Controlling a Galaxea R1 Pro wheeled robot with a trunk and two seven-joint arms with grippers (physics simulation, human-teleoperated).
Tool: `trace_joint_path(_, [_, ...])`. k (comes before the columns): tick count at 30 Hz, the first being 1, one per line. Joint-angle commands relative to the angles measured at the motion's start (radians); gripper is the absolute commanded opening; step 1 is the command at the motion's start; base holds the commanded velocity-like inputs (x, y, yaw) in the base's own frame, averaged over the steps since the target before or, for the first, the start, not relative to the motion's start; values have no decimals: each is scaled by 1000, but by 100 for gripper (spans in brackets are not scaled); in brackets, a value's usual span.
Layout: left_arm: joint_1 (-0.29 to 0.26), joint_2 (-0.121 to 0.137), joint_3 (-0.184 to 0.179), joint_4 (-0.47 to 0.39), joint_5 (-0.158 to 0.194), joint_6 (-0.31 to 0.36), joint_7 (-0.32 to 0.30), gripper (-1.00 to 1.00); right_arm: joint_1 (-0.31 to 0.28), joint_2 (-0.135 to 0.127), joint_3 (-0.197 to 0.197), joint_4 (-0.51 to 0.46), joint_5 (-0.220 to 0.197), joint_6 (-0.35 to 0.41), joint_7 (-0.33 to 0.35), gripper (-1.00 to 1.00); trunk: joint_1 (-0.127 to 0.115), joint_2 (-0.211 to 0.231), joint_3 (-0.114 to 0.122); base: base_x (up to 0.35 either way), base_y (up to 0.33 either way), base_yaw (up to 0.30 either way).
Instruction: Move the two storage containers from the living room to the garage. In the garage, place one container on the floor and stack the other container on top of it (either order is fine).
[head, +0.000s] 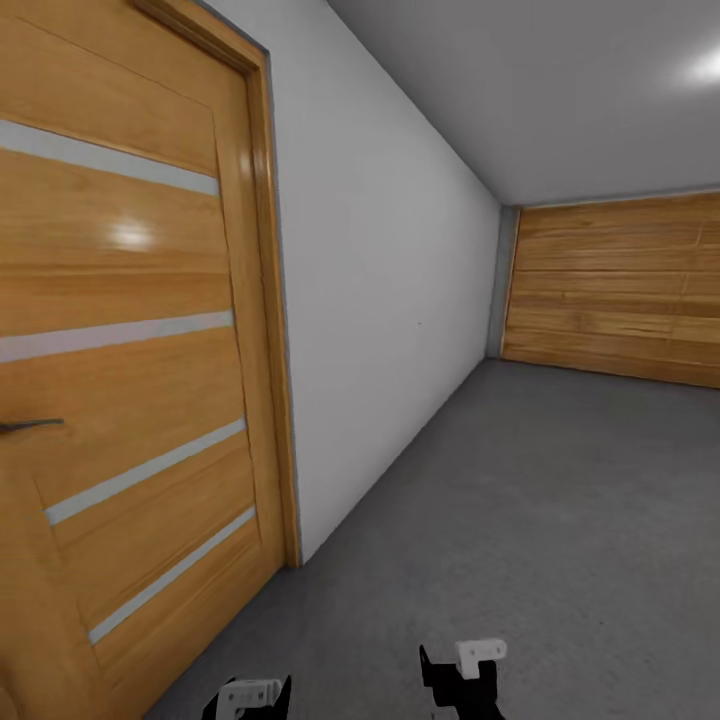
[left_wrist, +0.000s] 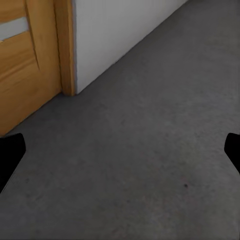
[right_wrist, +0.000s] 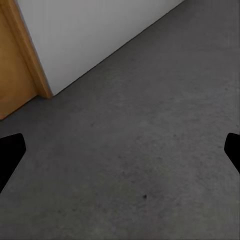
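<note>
Grey concrete floor (head: 520, 500) everywhere, so this looks like the garage: a wooden door (head: 120, 350) at the left, a slatted one (head: 620, 290) at the far end. No orange bins to see, so I can't say which way they lie. Left gripper (left_wrist: 120, 155) and right gripper (right_wrist: 120, 155) both have fingers spread wide, holding nothing.

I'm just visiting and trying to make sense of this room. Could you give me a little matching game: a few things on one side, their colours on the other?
Things:
1. floor
2. side wall
3. door with a handle
4. left gripper

Colours:
A. plain grey-white
B. black fingers, spread wide
C. dark grey, rough
D. light wood with pale stripes

Pairs: 1-C, 2-A, 3-D, 4-B
</note>
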Motion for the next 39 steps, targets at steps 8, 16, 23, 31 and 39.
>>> trace_joint_path(8, [0,0,1,0,0,-2,-4,100,-1,-1,4,1,-1,-3,-7,100,0,-1,8,0,0,247])
trace_joint_path(16, [0,0,3,1,-1,-2,-4,100,-1,-1,4,2,-1,-3,-7,100,0,-1,17,0,0,245])
trace_joint_path(23, [0,0,3,1,-1,-2,-4,100,-1,-1,3,2,-1,-2,-7,100,0,-1,24,0,0,244])
trace_joint_path(31, [0,0,3,2,-1,-2,-4,100,-1,-1,3,2,-1,-3,-7,100,0,-1,27,0,0,84])
trace_joint_path(39, [0,0,3,6,-1,-2,-4,100,-1,-1,4,2,-1,-3,-7,100,0,-1,28,0,0,8])
